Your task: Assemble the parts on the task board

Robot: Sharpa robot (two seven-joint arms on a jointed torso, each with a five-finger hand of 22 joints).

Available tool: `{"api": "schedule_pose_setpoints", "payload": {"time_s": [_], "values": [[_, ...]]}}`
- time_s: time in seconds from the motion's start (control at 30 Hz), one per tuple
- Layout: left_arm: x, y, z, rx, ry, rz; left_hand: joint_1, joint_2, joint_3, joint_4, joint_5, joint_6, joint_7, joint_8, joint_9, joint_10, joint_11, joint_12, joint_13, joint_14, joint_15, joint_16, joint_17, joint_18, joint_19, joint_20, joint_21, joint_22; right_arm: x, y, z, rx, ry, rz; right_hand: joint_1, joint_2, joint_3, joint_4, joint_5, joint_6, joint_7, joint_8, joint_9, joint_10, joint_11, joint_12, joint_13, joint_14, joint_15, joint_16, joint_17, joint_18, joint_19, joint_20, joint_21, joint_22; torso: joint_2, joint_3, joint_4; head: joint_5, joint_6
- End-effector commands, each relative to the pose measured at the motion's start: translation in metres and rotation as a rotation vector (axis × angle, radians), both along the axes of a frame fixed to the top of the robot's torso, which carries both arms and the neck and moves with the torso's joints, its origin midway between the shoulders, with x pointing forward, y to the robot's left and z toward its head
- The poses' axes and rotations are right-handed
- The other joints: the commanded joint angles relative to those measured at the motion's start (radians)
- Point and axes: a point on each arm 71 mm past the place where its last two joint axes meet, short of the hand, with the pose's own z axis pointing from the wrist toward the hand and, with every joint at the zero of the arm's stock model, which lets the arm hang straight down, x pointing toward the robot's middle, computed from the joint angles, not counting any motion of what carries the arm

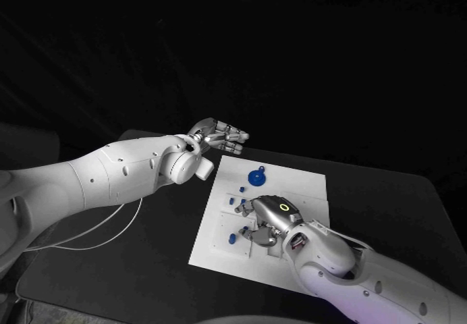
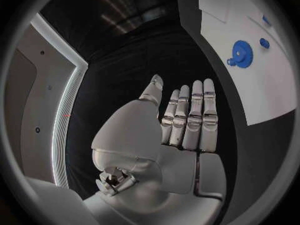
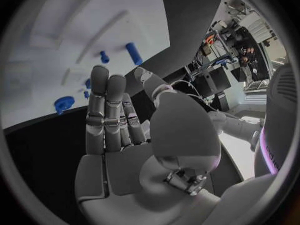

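Observation:
The white task board (image 1: 292,179) lies in the middle of the black table. A blue gear (image 1: 256,177) stands near its far left side, with small blue pegs (image 1: 241,189) just in front of it and another blue piece (image 1: 231,237) near the front left edge. My right hand (image 1: 268,217) hovers over the board's middle, fingers bent and holding nothing. Its wrist view shows the hand (image 3: 115,120), a blue cylinder (image 3: 134,53), a small peg (image 3: 104,57) and the gear (image 3: 63,105). My left hand (image 1: 219,138) is off the board's far left corner, flat and empty (image 2: 184,125).
Bare black table (image 1: 146,256) surrounds the board on all sides. A thin white cable (image 1: 97,233) loops under my left arm at the table's left. In the left wrist view the gear (image 2: 242,53) and a peg (image 2: 264,43) sit on the board (image 2: 269,95).

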Motion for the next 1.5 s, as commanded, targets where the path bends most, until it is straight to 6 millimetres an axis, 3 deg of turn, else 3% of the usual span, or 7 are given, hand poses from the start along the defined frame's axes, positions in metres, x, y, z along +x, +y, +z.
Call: {"api": "schedule_pose_setpoints", "payload": {"time_s": [0.03, 0.23, 0.4, 0.57, 0.77, 1.0, 1.5], "values": [[-0.001, 0.0, 0.001, -0.009, 0.0, -0.012, 0.003, 0.008, 0.007, 0.0, 0.001, -0.007, -0.001, 0.001, 0.0, -0.009, 0.0, -0.001, -0.001, -0.007, 0.001, -0.004, 0.001, 0.009, 0.002, 0.001, 0.005, -0.001, 0.012, -0.025, 0.0, 0.054, 0.141, -0.107, -0.032, 0.017, 0.034, 0.011, -0.013, 0.04, 0.008, 0.005, 0.004, 0.093, -0.028, 0.032, 0.005, 0.001, -0.02, 0.007, 0.002, -0.011, 0.04, -0.019, 0.008, -0.002, -0.001, -0.0006, -0.0009, -0.022, 0.018], [-0.001, 0.005, 0.001, -0.006, -0.001, -0.004, 0.001, 0.007, 0.007, 0.0, 0.001, -0.006, -0.001, 0.001, 0.0, -0.008, 0.0, 0.0, 0.0, -0.005, 0.0, -0.004, 0.002, 0.009, 0.002, 0.001, 0.006, -0.001, 0.033, -0.083, 0.002, 0.111, 0.29, -0.271, -0.075, 0.044, 0.17, 0.013, -0.165, 0.072, 0.014, 0.002, 0.007, 0.155, -0.074, 0.221, 0.106, 0.009, -0.051, 0.003, 0.005, -0.056, 0.04, -0.059, 0.024, -0.005, -0.006, 0.0009, -0.0113, -0.036, 0.022], [-0.003, 0.01, -0.003, -0.006, 0.003, 0.001, 0.001, 0.006, 0.007, 0.0, 0.001, -0.006, -0.001, 0.001, 0.0, -0.008, -0.001, -0.001, -0.001, -0.004, 0.0, -0.004, 0.002, 0.009, 0.003, 0.001, 0.006, -0.001, 0.039, -0.123, 0.0, 0.149, 0.433, -0.359, -0.119, 0.048, 0.147, 0.004, -0.147, 0.154, -0.019, 0.013, 0.056, 0.051, -0.098, 0.591, 0.391, 0.031, -0.067, 0.006, 0.015, -0.075, 0.043, -0.075, 0.052, -0.013, -0.014, 0.008, -0.0237, -0.046, 0.016], [-0.009, 0.013, -0.01, -0.012, 0.014, -0.007, 0.005, 0.007, 0.009, -0.004, 0.001, -0.004, -0.002, 0.001, 0.0, -0.005, -0.002, 0.0, -0.001, -0.002, -0.001, -0.003, 0.003, 0.009, 0.004, 0.0, 0.007, 0.0, 0.041, -0.154, -0.007, 0.08, 0.629, -0.38, -0.115, 0.105, 0.057, 0.017, -0.203, 0.231, -0.069, 0.034, 0.208, 0.021, -0.12, 0.721, 0.529, 0.027, -0.08, 0.027, 0.046, -0.095, 0.037, -0.087, 0.063, -0.021, -0.022, 0.0117, -0.0306, -0.056, 0.009], [-0.012, 0.014, -0.015, -0.011, 0.016, -0.012, 0.005, 0.006, 0.008, -0.009, 0.001, 0.002, -0.005, 0.001, 0.0, 0.016, -0.008, -0.001, -0.001, 0.0, -0.003, -0.004, 0.003, 0.007, 0.005, -0.002, 0.007, 0.0, 0.04, -0.175, -0.013, 0.009, 0.745, -0.438, -0.152, 0.088, 0.047, 0.056, -0.133, 0.221, -0.089, 0.005, 0.488, 0.062, -0.138, 0.82, 0.705, 0.017, -0.088, 0.129, 0.204, -0.108, 0.034, -0.098, 0.077, -0.018, -0.031, 0.0113, -0.0359, -0.072, -0.006], [-0.014, 0.013, -0.018, 0.021, 0.02, -0.019, 0.006, -0.003, 0.005, -0.027, 0.001, 0.008, -0.007, 0.001, 0.0, 0.029, -0.016, -0.001, -0.001, 0.085, -0.031, 0.01, 0.026, 0.008, 0.052, -0.027, 0.038, 0.016, 0.035, -0.177, -0.018, -0.015, 0.846, -0.472, -0.209, 0.077, 0.07, 0.111, -0.1, 0.177, -0.077, 0.004, 0.534, 0.192, -0.132, 1.064, 1.049, 0.023, -0.086, 0.27, 0.428, -0.107, 0.045, -0.097, 0.256, 0.08, -0.036, 0.0068, -0.0378, -0.09, -0.013], [-0.019, 0.006, -0.02, 0.012, 0.025, -0.053, -0.015, -0.008, -0.011, -0.036, 0.001, 0.003, -0.006, 0.001, 0.0, 0.045, -0.021, -0.001, -0.001, 0.104, -0.038, 0.004, 0.044, -0.006, 0.051, -0.04, 0.057, 0.031, 0.015, -0.163, -0.042, -0.094, 0.957, -0.506, -0.226, 0.055, -0.043, 0.222, -0.09, 0.059, -0.033, 0.003, 0.56, 0.219, -0.105, 1.049, 1.141, 0.036, -0.065, 0.281, 0.513, -0.087, 0.043, -0.076, 0.369, 0.179, -0.034, 0.0057, -0.0357, -0.096, -0.03]]}}
